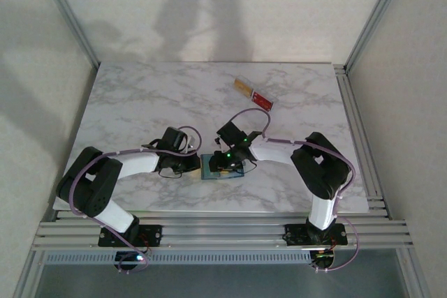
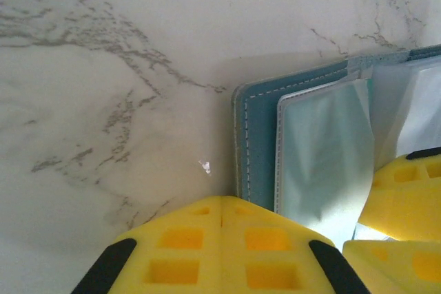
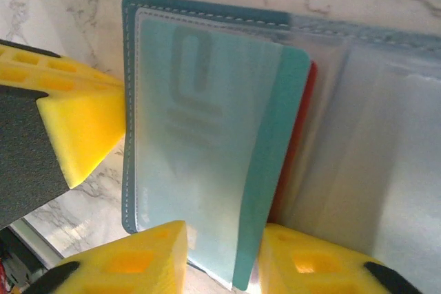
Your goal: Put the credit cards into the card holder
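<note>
Marble tabletop (image 1: pixel 140 95), arms (image 1: pixel 279 150) low over teal wallet (image 2: pixel 255 142); left claw (image 2: pixel 220 203) closed, right claw's (image 3: pixel 224 235) grip unclear.

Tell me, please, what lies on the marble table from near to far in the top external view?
Teal wallet → red card → gold card.

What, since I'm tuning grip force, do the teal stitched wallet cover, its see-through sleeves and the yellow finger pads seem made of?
Teal wallet cover: likely matte faux leather, white edge stitching. Clear sleeves: thin glossy flexible plastic, hazy, buckling. Yellow pads: matte foam or soft rubber, moulded square recesses.
</note>
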You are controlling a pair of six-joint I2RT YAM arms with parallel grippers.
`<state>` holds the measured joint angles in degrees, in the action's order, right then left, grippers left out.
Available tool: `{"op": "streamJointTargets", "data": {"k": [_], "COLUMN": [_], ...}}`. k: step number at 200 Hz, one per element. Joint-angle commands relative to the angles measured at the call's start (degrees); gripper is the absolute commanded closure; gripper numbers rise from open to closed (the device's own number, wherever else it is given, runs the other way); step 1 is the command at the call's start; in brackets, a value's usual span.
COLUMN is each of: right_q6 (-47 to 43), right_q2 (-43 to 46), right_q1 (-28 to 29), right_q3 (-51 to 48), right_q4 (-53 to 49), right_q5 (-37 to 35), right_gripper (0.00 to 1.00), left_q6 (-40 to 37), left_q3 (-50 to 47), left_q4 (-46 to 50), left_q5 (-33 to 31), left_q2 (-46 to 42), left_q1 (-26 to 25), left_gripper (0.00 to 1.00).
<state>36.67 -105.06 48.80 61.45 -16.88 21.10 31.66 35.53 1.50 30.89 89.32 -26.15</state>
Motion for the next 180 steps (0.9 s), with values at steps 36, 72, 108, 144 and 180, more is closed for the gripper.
{"op": "streamJointTargets", "data": {"k": [36, 72, 108, 144, 180], "right_q6": [-3.9, -3.4, -4.3, -7.6, -10.0], "right_q2": [1.2, 3.9, 6.6, 10.9, 16.0], "right_q1": [1.7, 1.7, 1.6, -1.7, -9.2], "right_q3": [3.5, 2.9, 3.4, 2.5, -2.5], "right_q4": [-5.3, -8.0, -12.2, -16.3, -14.7], "right_q5": [-4.1, -6.0, -10.3, -14.7, -12.6], "right_gripper": [0.54, 0.44, 0.38, 0.37, 0.59], "left_q6": [0.5, 0.7, 2.0, 3.1, 3.4], "left_q3": [-0.7, 0.1, 0.4, 1.4, 4.2], "left_q4": [4.8, 7.4, 9.1, 10.2, 10.4], "left_q5": [-2.1, -6.1, -11.4, -14.4, -14.5], "left_q2": [-1.8, -4.6, -8.3, -12.5, -14.0], "left_q1": [-0.9, -0.1, 1.1, 1.1, -1.2], "left_gripper": [1.00, 1.00, 1.00, 0.89, 0.58]}}
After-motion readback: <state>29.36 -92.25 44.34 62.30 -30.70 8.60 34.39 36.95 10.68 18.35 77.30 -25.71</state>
